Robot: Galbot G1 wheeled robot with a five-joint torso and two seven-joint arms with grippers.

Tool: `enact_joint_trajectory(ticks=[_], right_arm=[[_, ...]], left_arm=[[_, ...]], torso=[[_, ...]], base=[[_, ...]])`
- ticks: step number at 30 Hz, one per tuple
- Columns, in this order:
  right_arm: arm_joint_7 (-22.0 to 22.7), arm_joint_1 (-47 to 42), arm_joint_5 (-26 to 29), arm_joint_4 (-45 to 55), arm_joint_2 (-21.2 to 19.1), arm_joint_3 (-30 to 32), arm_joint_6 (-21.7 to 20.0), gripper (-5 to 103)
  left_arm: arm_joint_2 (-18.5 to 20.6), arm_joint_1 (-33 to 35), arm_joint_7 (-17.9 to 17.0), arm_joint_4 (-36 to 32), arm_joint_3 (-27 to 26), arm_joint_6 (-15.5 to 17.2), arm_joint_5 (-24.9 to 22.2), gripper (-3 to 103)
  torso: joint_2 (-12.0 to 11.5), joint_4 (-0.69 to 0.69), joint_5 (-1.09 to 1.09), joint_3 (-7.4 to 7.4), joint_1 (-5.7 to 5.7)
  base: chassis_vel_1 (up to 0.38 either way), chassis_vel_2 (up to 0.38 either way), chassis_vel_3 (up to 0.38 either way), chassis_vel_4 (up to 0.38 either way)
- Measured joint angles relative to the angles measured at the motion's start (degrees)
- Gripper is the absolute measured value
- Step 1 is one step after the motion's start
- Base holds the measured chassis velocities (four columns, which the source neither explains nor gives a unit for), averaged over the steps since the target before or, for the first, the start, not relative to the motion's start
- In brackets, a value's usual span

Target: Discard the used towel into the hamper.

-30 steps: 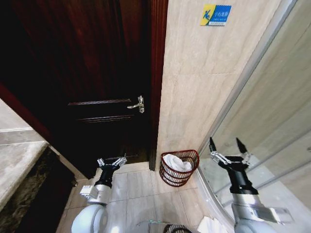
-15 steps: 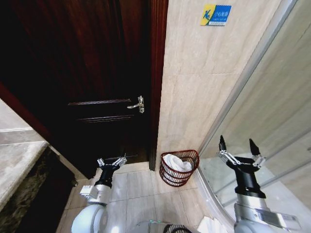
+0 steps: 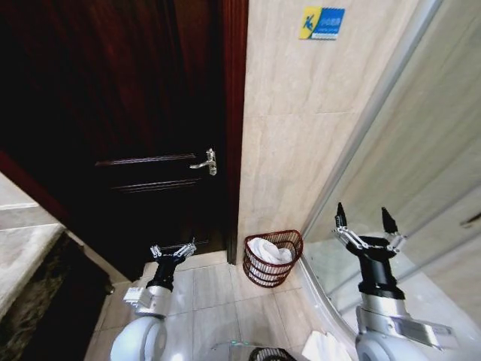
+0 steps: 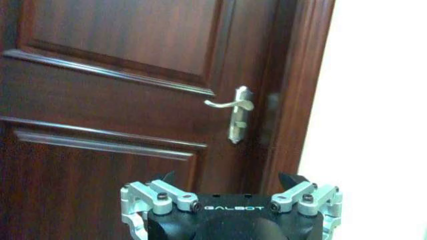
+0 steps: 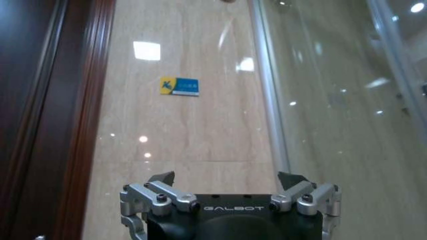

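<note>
One white towel (image 3: pixel 267 250) is seen inside the hamper (image 3: pixel 272 258), which is set on the floor by the wall. The right gripper (image 3: pixel 364 228) is held up with jaws open. The left gripper (image 3: pixel 173 251), low near the door (image 3: pixel 128 128), is probably open too.

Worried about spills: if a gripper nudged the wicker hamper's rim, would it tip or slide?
The hamper looks light: open weave, holding just a white towel. It would probably slide on the smooth floor tiles. It flares toward the rim, so a high push might tip it.
</note>
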Motion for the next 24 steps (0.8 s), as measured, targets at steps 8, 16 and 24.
enact_joint_trajectory(ticks=[8, 16, 24], right_arm=[[-0.21, 1.3, -0.85, -0.03, -0.31, -0.03, -0.16, 100], [-0.51, 1.3, -1.06, -0.06, -0.14, 0.09, 0.71, 100], [-0.7, 1.52, -2.18, -0.09, 0.4, -1.59, 1.01, 100]], left_arm=[[0.0, 0.0, 0.0, 0.0, 0.0, 0.0, 0.0, 100], [0.0, 0.0, 0.0, 0.0, 0.0, 0.0, 0.0, 100], [0.0, 0.0, 0.0, 0.0, 0.0, 0.0, 0.0, 100]], torso=[[0.0, 0.0, 0.0, 0.0, 0.0], [0.0, -0.01, 0.0, 0.0, 0.0], [0.0, 0.0, 0.0, 0.0, 0.01]], base=[[-0.078, -0.092, -0.093, -0.092], [-0.128, -0.124, -0.123, -0.133], [-0.124, -0.111, -0.111, -0.129]])
